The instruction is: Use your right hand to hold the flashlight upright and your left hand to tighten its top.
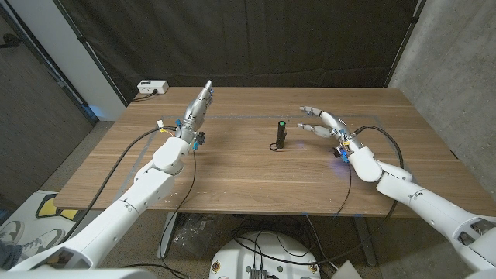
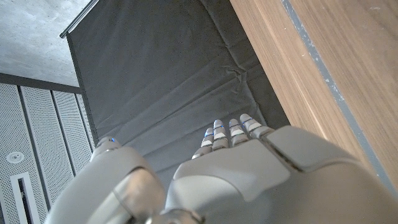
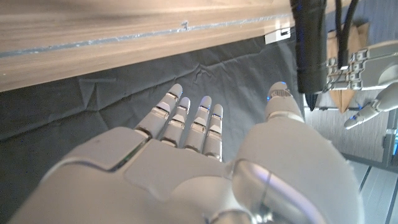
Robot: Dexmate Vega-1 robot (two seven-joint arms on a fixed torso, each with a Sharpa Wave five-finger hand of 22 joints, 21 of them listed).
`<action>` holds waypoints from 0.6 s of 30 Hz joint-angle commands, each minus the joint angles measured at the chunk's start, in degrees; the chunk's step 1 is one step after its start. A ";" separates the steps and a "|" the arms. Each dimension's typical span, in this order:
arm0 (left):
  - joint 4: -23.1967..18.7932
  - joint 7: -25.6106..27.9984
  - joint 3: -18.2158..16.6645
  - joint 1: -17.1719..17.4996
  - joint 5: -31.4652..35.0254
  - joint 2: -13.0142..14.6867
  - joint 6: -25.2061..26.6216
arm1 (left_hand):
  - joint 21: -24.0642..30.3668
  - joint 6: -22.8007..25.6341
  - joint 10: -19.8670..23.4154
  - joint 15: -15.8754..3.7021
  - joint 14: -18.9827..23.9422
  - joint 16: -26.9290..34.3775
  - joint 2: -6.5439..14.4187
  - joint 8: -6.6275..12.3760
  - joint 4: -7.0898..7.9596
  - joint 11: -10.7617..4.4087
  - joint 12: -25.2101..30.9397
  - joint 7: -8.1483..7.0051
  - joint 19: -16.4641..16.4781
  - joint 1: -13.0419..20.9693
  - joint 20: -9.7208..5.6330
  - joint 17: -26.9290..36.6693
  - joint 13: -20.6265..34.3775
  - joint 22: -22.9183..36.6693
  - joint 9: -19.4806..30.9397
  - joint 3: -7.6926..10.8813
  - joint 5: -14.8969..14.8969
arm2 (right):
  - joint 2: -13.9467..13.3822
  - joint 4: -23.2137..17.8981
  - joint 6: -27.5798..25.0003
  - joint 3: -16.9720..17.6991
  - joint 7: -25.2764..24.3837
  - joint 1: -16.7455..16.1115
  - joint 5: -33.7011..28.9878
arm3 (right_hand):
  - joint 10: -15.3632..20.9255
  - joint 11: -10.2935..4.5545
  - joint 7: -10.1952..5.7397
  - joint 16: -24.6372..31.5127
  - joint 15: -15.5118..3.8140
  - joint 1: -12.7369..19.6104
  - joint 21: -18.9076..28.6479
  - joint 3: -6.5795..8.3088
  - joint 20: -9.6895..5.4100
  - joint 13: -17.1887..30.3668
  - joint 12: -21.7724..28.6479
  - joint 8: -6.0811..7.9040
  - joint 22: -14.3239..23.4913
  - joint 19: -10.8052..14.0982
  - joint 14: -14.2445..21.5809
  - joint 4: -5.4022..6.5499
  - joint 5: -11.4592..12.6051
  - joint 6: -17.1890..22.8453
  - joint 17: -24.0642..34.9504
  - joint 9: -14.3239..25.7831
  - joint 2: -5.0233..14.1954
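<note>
A small black flashlight (image 1: 281,134) with a green tip stands upright near the middle of the wooden table (image 1: 232,170). My right hand (image 1: 324,124) hovers just to its right, fingers spread toward it, holding nothing and a short gap away. In the right wrist view the flashlight (image 3: 309,43) shows as a dark cylinder beside my right hand's thumb (image 3: 283,102). My left hand (image 1: 198,107) is raised over the table's left part, fingers straight and pointing away, well left of the flashlight and holding nothing. The left wrist view looks along my left hand (image 2: 249,168) at the curtain.
A white power strip (image 1: 153,87) lies at the table's far left corner. A black curtain (image 1: 232,39) hangs behind the table. Cables (image 1: 372,132) run along my right arm. A thin tape line (image 1: 240,116) crosses the tabletop's far part.
</note>
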 commanded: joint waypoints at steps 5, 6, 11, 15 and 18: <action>0.40 -2.21 -0.25 -0.11 -1.38 0.54 -0.99 | -0.21 0.28 0.21 -0.04 -0.18 -0.20 0.50 -0.26 0.25 0.23 -0.51 -0.16 -0.36 0.08 0.20 0.20 0.16 0.20 0.20 -0.24 -0.02 | -4.08 -4.69 -2.94 -4.80 2.29 0.24 -0.92 | 0.31 -0.71 -0.83 0.45 0.54 -0.31 0.24 0.01 -0.19 0.12 0.05 0.16 0.20 -0.39 -0.01 0.45 0.37 0.19 0.07 0.26 -0.60; 0.09 -2.39 -0.45 -0.05 -1.35 1.03 -0.81 | -0.26 0.12 0.20 -0.11 -0.31 -0.28 0.53 -0.36 0.25 0.17 -0.55 -0.20 -0.45 0.12 0.22 0.20 0.17 0.20 0.20 -0.26 -0.03 | -4.19 -5.24 -3.37 -4.73 2.14 -0.07 -1.05 | 0.29 -0.71 -0.81 0.45 0.56 -0.34 0.24 -0.02 -0.15 0.13 0.04 0.15 0.20 -0.42 -0.02 0.46 0.38 0.17 0.07 0.26 -0.63; -1.17 -3.36 -1.62 0.56 -2.56 2.49 -0.45 | -0.40 -0.22 -0.18 -0.05 -0.59 -0.43 0.54 -0.60 0.24 0.19 -0.79 -0.32 -0.72 0.19 0.29 0.21 0.17 0.21 0.21 -0.36 -0.08 | -3.67 -7.19 -5.45 -4.67 1.59 -1.21 -1.12 | 0.26 -0.75 -0.97 0.55 0.45 -0.53 0.28 -0.20 0.01 0.13 0.03 0.16 0.20 -0.49 0.10 0.55 0.44 0.19 0.09 0.27 -0.80; -2.69 -3.43 -2.33 1.68 -3.24 3.52 0.22 | -0.44 -0.24 -0.25 -0.09 -0.60 -0.45 0.53 -0.65 0.23 0.00 -0.87 -0.27 -0.76 0.22 0.27 0.21 0.18 0.21 0.21 -0.41 -0.10 | -3.49 -8.84 -6.21 -5.00 1.34 -1.89 -1.75 | 0.31 -0.88 -1.03 0.65 0.48 -0.73 0.38 -0.37 0.05 0.14 0.05 0.19 0.20 -0.40 0.26 0.65 0.49 0.26 0.11 0.28 -0.95; -2.32 -4.09 -2.67 2.30 -4.23 3.46 -0.46 | -0.48 -0.24 -0.22 -0.08 -0.60 -0.46 0.53 -0.68 0.23 -0.06 -0.89 -0.28 -0.83 0.24 0.35 0.22 0.18 0.21 0.21 -0.46 -0.12 | -3.30 -9.45 -7.09 -5.52 1.83 -2.05 -2.34 | 0.31 -0.86 -1.11 0.69 0.43 -0.89 0.44 -0.47 0.04 0.14 0.04 0.19 0.21 -0.33 0.32 0.73 0.53 0.28 0.12 0.28 -1.02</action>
